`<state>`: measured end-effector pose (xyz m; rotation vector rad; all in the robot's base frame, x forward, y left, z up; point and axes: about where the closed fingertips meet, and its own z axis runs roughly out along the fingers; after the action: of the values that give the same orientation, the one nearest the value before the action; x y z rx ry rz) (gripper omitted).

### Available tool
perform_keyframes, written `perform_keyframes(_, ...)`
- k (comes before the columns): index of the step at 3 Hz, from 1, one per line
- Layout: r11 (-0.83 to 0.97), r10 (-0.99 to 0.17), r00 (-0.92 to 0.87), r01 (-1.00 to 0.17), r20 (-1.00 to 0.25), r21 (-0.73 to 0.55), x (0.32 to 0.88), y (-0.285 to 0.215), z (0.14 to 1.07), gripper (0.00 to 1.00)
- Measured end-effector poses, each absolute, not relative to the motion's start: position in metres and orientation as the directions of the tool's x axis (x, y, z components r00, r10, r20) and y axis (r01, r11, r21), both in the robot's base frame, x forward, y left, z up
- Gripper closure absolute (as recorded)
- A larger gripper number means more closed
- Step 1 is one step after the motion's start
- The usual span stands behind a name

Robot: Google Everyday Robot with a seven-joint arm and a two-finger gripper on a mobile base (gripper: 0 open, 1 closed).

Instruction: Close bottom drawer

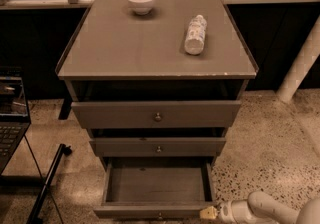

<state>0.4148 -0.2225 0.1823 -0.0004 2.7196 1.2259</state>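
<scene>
The bottom drawer [158, 211] of the grey-brown cabinet is pulled far out, and its empty inside shows. Its narrow front with a tiny knob lies along the lower edge of the view. My gripper [207, 213] is at the bottom right, its yellowish tip right at the right end of the drawer front. The white arm [265, 209] comes in from the lower right corner. The middle drawer [158, 146] and the top drawer [156, 114] stand slightly out.
A white bowl [140, 1] and a lying bottle [195, 34] are on the cabinet top [125, 48]. A laptop [10, 118] on a stand is at the left. A white pole [300, 63] stands at the right. The floor is speckled.
</scene>
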Motion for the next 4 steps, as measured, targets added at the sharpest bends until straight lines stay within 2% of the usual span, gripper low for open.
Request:
perform_keyframes(2, 0.655, 0.046, -0.991, -0.066, -0.127, 0.753, 0.444, -0.224, 0.166, 1.0)
perform_keyframes(4, 0.703, 0.048, -0.985, -0.085, -0.167, 0.706, 0.509, -0.224, 0.174, 1.0)
